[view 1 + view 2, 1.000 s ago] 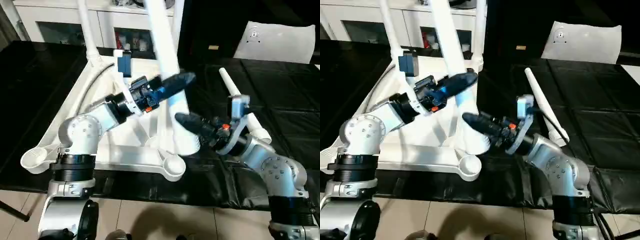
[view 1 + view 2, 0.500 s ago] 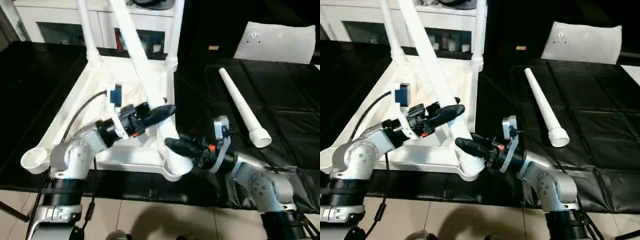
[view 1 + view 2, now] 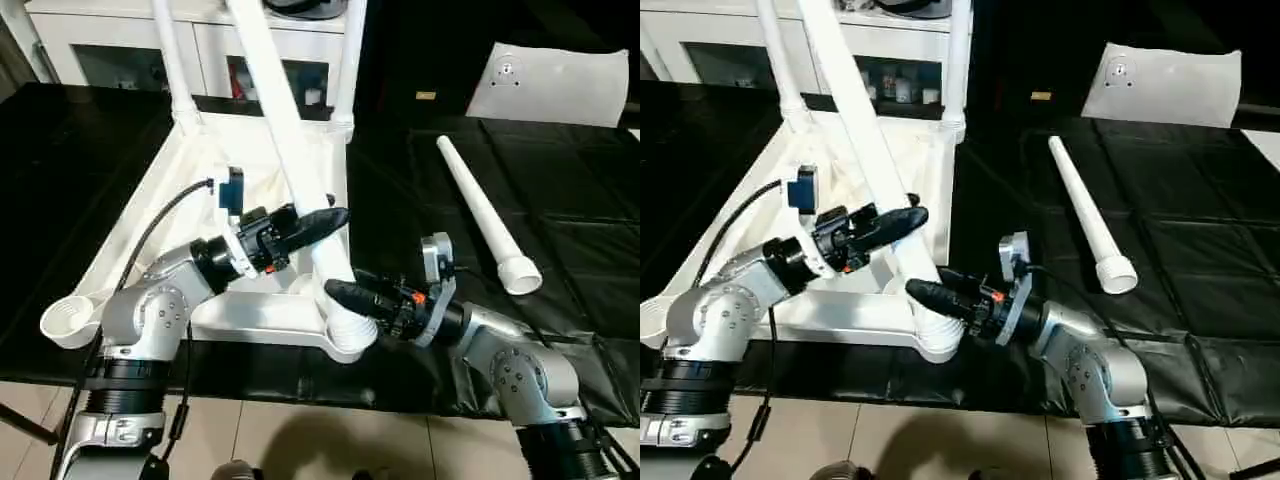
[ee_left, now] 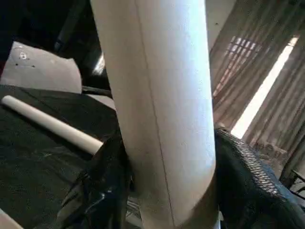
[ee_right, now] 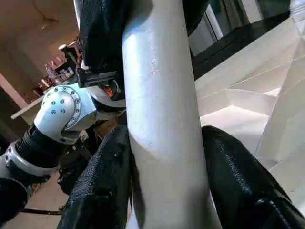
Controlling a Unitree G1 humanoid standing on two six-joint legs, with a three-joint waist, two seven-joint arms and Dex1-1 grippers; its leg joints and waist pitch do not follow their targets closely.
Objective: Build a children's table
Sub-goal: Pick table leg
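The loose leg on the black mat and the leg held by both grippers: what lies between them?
In the left eye view, bare black mat lies between the loose leg and the held leg.

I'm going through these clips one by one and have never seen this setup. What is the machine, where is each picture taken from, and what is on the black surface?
This is a humanoid robot with two silver arms, each ending in two black fingers. The two wide pictures come from a stereo camera on its head, looking down over its forearms. The two close pictures come from cameras on its wrists, looking along each gripper's fingers.

On the black surface lies the white tabletop upside down, ribbed side up, with round corner sockets. Two legs already stand in the far corners. A spare leg lies loose on the robot's right.

Both grippers hold a third leg, slanted, its lower end at the near corner socket. The left gripper clasps it higher up, the right gripper just above the socket. Both wrist views show black fingers on either side of the white tube.
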